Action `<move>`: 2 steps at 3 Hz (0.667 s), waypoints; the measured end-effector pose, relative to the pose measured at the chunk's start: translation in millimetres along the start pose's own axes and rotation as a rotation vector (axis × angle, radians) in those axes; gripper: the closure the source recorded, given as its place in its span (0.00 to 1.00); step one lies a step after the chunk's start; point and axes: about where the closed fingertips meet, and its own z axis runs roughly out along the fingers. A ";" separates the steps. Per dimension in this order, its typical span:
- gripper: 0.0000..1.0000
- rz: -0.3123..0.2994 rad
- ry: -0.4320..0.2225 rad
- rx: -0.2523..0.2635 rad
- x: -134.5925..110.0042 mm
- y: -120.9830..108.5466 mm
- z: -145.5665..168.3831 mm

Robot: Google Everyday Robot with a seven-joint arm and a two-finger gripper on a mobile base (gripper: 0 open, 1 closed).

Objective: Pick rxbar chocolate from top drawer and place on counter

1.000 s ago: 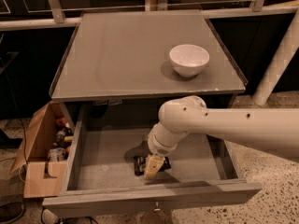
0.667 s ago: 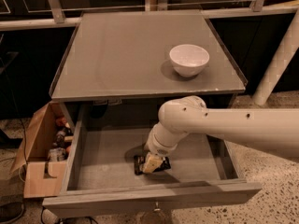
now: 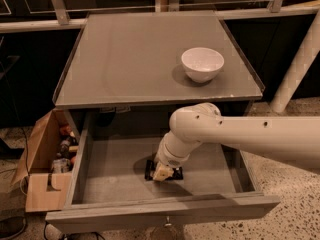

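Observation:
The top drawer stands pulled open below the counter. The rxbar chocolate, a small flat black wrapper, lies on the drawer's grey floor near the middle front. My gripper reaches down into the drawer from the right and sits right on top of the bar, covering its middle. Only the bar's two ends show on either side of the gripper. My white arm crosses over the drawer's right half.
A white bowl stands on the counter's right side. A tan cardboard box with bottles in it sits on the floor left of the drawer. The drawer's knob is at the front. A white post rises at the right.
The gripper stays down over the bar in the drawer, but its jaws have closed most of the way. The bar has not left the drawer floor.

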 end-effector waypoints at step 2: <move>1.00 0.036 0.004 0.002 -7.2 -2.9 -29.2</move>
